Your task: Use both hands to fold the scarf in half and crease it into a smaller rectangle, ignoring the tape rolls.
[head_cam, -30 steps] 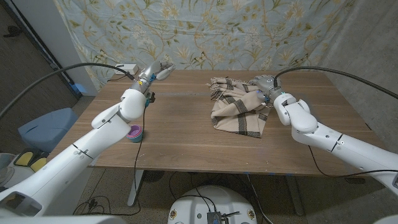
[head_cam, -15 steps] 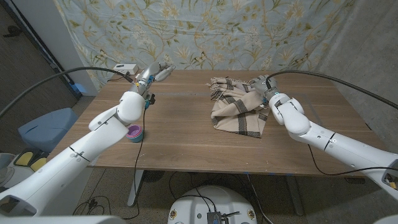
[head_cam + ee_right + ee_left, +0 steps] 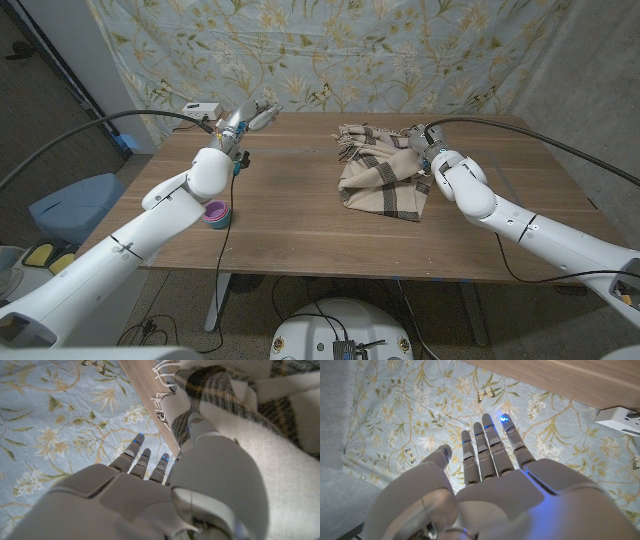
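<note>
Scarf (image 3: 383,172), cream with dark brown stripes, lying crumpled in a loose heap on wooden table (image 3: 300,220), toward the far right part of the tabletop, fringe showing along its far edge. Folded unevenly, with a lower flap spreading toward the table's near side.

Right hand (image 3: 422,140) at the scarf's far right corner, pressed against the cloth. From the right wrist view, right hand (image 3: 165,485) seen from behind, fingers (image 3: 142,460) pointing past the table's far edge toward the curtain, thumb lying on top of the scarf (image 3: 235,405), uncovered. Cannot tell whether any cloth is actually pinched.

Left hand (image 3: 250,117) well away from the scarf, raised over the table's far left corner. From the left wrist view, left hand (image 3: 485,480) spread, fingers (image 3: 492,445) straight and slightly apart, holding nothing, pointing at the curtain.

Purple and teal tape roll (image 3: 216,213) near the table's left edge, well apart from the scarf, partly behind the left forearm. White box (image 3: 203,109) with a cable at the far left corner, just beside the left hand. Pale blue floral curtain (image 3: 330,50) hanging behind the table.
</note>
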Controlling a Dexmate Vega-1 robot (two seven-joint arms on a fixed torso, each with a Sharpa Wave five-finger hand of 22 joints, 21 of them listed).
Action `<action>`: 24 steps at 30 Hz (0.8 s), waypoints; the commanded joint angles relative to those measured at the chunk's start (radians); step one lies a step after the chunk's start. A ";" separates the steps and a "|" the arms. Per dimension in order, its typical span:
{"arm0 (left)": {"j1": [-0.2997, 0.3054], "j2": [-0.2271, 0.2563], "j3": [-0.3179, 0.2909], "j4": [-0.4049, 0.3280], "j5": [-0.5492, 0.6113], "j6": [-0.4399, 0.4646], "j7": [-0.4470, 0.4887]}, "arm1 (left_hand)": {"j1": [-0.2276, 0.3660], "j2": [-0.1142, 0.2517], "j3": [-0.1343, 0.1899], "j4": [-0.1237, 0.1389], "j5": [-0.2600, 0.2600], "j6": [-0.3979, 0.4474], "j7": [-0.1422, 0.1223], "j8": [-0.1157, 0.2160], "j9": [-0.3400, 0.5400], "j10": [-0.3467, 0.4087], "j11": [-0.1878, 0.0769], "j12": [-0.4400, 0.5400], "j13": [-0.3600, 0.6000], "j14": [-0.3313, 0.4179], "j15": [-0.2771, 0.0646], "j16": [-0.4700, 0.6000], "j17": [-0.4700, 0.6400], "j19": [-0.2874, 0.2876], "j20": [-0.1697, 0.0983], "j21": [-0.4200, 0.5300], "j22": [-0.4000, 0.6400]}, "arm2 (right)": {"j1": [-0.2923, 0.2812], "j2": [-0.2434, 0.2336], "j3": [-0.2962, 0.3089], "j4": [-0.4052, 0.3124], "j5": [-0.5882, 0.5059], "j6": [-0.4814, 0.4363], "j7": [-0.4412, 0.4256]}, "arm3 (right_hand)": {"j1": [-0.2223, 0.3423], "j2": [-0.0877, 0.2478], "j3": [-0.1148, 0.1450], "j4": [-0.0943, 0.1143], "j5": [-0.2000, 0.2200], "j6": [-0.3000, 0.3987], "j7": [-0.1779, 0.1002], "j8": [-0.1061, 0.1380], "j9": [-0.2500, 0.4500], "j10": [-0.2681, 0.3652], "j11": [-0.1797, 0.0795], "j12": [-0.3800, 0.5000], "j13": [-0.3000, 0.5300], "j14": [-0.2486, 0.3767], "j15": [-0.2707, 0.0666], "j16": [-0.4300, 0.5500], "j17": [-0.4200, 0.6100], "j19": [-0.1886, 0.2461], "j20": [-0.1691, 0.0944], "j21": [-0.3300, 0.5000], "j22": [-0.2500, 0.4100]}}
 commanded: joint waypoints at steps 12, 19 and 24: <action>-0.006 0.005 0.021 0.009 -0.016 -0.019 0.008 | -0.021 -0.009 0.000 0.011 -0.003 -0.006 0.005 0.000 0.002 -0.016 0.003 -0.011 0.005 -0.006 0.003 -0.003 0.003 -0.008 0.006 0.007 0.004 | -0.164 -0.036 0.107 -0.125 -0.027 -0.101 -0.259 | -0.015 0.041 -0.031 0.015 0.024 0.124 0.079 0.082 0.055 0.115 0.022 0.012 0.005 0.053 -0.151 0.037 0.020 0.035 -0.022 -0.007 0.003; -0.007 0.006 0.022 0.012 -0.018 -0.033 0.009 | -0.026 -0.011 0.000 0.012 -0.003 -0.007 0.004 -0.001 0.002 -0.016 0.003 -0.011 0.006 -0.005 0.003 -0.003 0.002 -0.009 0.004 0.008 0.004 | -0.240 -0.075 0.139 -0.263 -0.169 -0.147 -0.090 | 0.006 0.026 -0.022 -0.006 0.052 0.144 0.105 0.118 0.082 0.131 0.050 0.009 0.006 0.057 -0.120 0.031 0.017 0.047 0.016 -0.009 0.002; -0.007 0.007 0.022 0.017 -0.019 -0.049 0.008 | -0.029 -0.014 0.000 0.012 -0.003 -0.007 0.004 0.000 0.002 -0.016 0.003 -0.010 0.006 -0.005 0.004 -0.004 0.002 -0.009 0.005 0.009 0.004 | -0.299 -0.082 0.180 -0.344 -0.227 -0.136 0.039 | 0.015 0.006 -0.019 -0.023 0.075 0.165 0.132 0.141 0.092 0.144 0.071 0.007 0.006 0.058 -0.103 0.024 0.013 0.046 0.039 -0.014 0.001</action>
